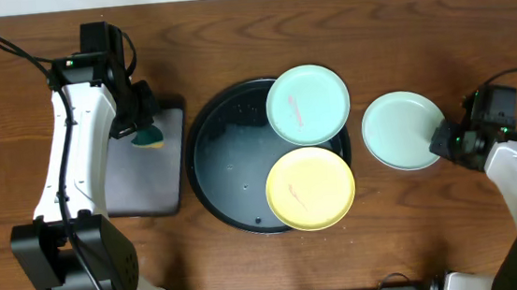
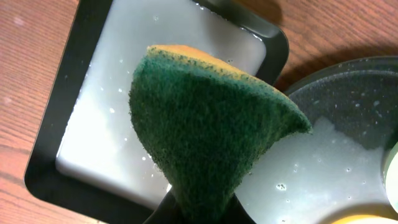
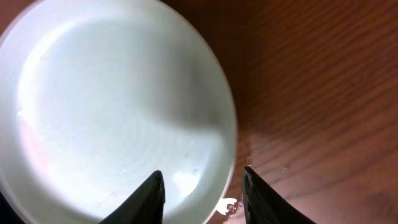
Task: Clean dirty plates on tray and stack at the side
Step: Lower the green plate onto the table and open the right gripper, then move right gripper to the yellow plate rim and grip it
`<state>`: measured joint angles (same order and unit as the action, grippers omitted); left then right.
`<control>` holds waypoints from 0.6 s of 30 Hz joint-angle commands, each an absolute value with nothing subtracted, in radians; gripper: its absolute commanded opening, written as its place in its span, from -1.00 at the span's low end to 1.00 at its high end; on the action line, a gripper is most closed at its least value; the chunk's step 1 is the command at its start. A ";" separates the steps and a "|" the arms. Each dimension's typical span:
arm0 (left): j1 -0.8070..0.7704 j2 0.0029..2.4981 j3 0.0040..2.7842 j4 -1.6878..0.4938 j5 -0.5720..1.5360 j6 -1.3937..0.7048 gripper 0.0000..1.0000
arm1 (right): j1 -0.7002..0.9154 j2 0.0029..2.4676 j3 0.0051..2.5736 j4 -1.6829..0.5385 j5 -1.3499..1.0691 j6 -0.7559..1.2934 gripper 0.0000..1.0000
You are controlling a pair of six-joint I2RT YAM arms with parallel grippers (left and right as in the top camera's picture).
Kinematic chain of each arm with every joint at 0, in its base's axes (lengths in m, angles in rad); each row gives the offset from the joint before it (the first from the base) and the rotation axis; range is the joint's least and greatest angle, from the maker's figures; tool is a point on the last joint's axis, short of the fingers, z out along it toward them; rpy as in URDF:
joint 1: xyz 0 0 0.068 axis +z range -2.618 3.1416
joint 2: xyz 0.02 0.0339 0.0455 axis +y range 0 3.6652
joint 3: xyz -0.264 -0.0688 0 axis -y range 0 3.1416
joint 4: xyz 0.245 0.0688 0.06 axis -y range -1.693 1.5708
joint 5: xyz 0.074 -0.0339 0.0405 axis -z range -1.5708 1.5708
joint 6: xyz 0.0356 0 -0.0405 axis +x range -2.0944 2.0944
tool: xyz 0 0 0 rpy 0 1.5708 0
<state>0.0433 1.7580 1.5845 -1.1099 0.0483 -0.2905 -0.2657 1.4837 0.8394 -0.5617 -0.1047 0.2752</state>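
On the table right of the round black tray (image 1: 206,168) lies a pale mint plate (image 1: 402,131), filling the right wrist view (image 3: 106,106). My right gripper (image 1: 441,140) is at its right edge, open, jaws astride the rim (image 3: 202,180) with a gap beside it. On the tray's right side rest another mint plate (image 1: 308,105) and a yellow plate (image 1: 310,188), both with faint smears. My left gripper (image 1: 145,131) hangs over the grey rectangular tray, shut on a green-and-yellow sponge (image 2: 211,130).
The dark grey rectangular tray (image 1: 144,178) lies left of the round tray, and its floor (image 2: 93,124) looks wet with a milky film. The round tray's bare left half (image 2: 336,155) holds soapy droplets. Wooden tabletop surrounds everything.
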 commanded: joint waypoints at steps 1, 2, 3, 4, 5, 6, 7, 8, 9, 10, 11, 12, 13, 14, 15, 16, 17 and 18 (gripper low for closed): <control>0.046 1.758 1.586 -1.113 0.037 -0.282 -0.84 | -0.268 1.475 0.997 -0.684 -0.204 0.233 -0.15; 0.046 1.758 1.586 -1.114 0.037 -0.282 -0.85 | -0.258 1.475 1.029 -0.721 -0.224 0.218 -0.13; 0.046 1.758 1.586 -1.114 0.037 -0.282 -0.85 | -0.244 1.475 1.060 -0.758 -0.249 0.196 -0.12; 0.046 1.758 1.586 -1.114 0.037 -0.282 -0.85 | -0.203 1.475 1.106 -0.812 -0.287 0.157 -0.08; 0.046 1.758 1.586 -1.113 0.037 -0.282 -0.85 | -0.166 1.475 1.118 -0.828 -0.297 0.140 -0.04; 0.046 1.758 1.586 -1.113 0.037 -0.282 -0.85 | -0.147 1.475 1.119 -0.831 -0.297 0.140 -0.02; 0.046 1.758 1.586 -1.110 0.037 -0.282 -0.85 | -0.087 1.478 1.115 -0.838 -0.297 0.135 0.04; 0.046 1.758 1.586 -1.109 0.037 -0.282 -0.85 | -0.059 1.483 1.111 -0.838 -0.297 0.128 0.04; 0.046 1.758 1.586 -1.109 0.037 -0.282 -0.85 | -0.022 1.489 1.107 -0.841 -0.297 0.112 0.05; 0.046 1.758 1.586 -1.109 0.037 -0.282 -0.85 | 0.022 1.500 1.102 -0.845 -0.297 0.083 0.05; 0.046 1.758 1.586 -1.109 0.037 -0.282 -0.85 | 0.061 1.513 1.099 -0.850 -0.297 0.056 0.06; 0.046 1.758 1.586 -1.109 0.037 -0.282 -0.85 | 0.108 1.535 1.098 -0.863 -0.295 0.022 0.06; 0.046 1.758 1.586 -1.109 0.037 -0.282 -0.85 | 0.144 1.557 1.098 -0.872 -0.296 -0.003 0.06; 0.046 1.758 1.586 -1.109 0.037 -0.282 -0.85 | 0.177 1.584 1.098 -0.878 -0.296 -0.016 0.04; 0.046 1.758 1.586 -1.110 0.037 -0.282 -0.85 | 0.193 1.600 1.098 -0.880 -0.296 -0.017 0.04; 0.046 1.758 1.586 -1.110 0.037 -0.282 -0.85 | 0.224 1.635 1.098 -0.883 -0.295 -0.017 0.02; 0.046 1.758 1.586 -1.110 0.037 -0.282 -0.85 | 0.242 1.663 1.098 -0.883 -0.294 -0.017 -0.02; 0.046 1.758 1.586 -1.110 0.037 -0.282 -0.85 | 0.256 1.685 1.098 -0.883 -0.292 -0.017 -0.06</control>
